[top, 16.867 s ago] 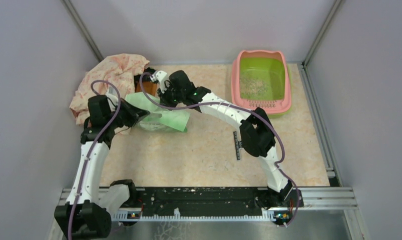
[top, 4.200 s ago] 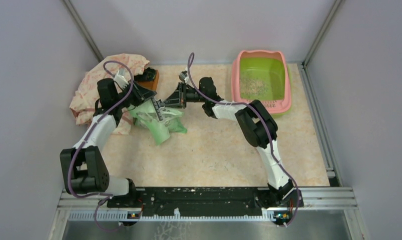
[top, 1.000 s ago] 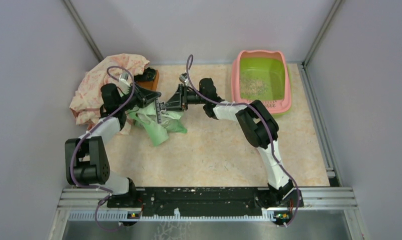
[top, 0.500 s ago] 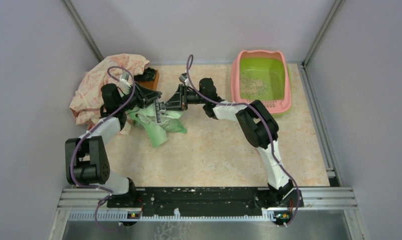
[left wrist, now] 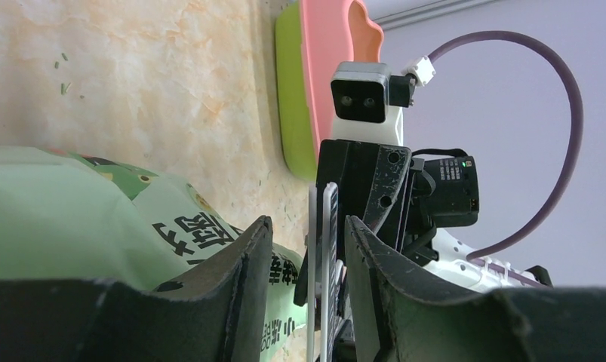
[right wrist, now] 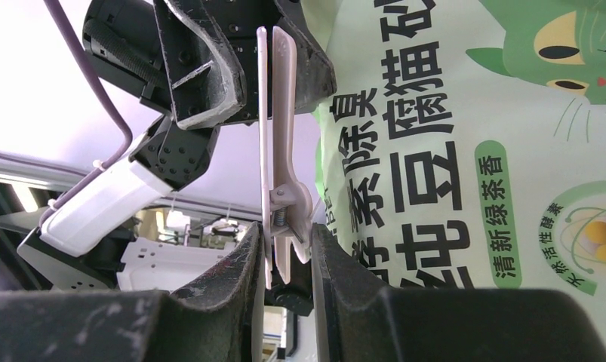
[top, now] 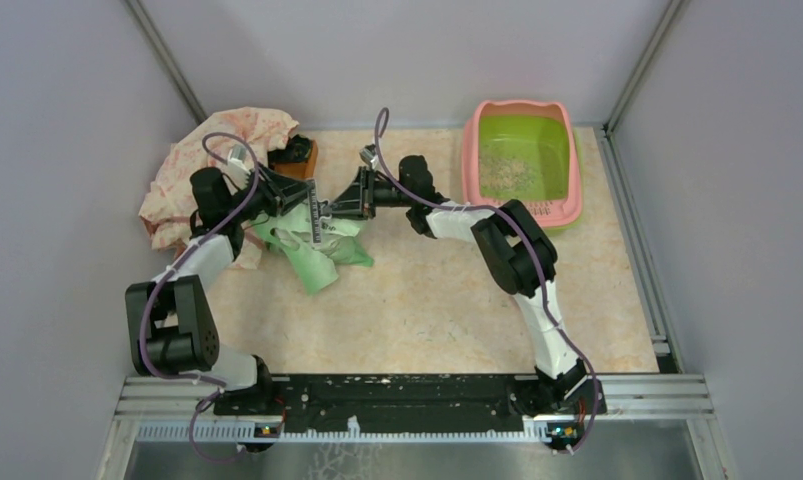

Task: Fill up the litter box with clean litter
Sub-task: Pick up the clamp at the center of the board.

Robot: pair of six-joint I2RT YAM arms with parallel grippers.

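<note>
Two-claw layout: you see the left gripper (left wrist: 307, 228) and the right gripper (right wrist: 286, 231) meeting tip to tip over the far left part of the worktop (top: 427, 300).
left gripper: released. Its fingers stand apart and straddle the long blades of the bag clip (right wrist: 274, 113). In the left wrist view a gap shows between one finger and the blades.
right gripper: clenched on the bag clip, with its fingers squeezing the handle end beside the spring.
bag clip: pale, spring type, blades close together. It stands between the two claws, just beside the bag (top: 322, 252). You cannot tell whether the blades pinch the bag film.
bag: light green and crumpled, printed with a cat face and dark lettering. It lies under both claws toward the far left corner.
litter box (top: 525, 209): at the far right corner of the worktop, well apart from both claws, with its slotted pink ledge toward the near edge.
clean litter (top: 507, 172): a thin pale patch on the green basin floor, with bare green around it.
cloth (top: 227, 145): pink patterned, bunched in the far left corner.
</note>
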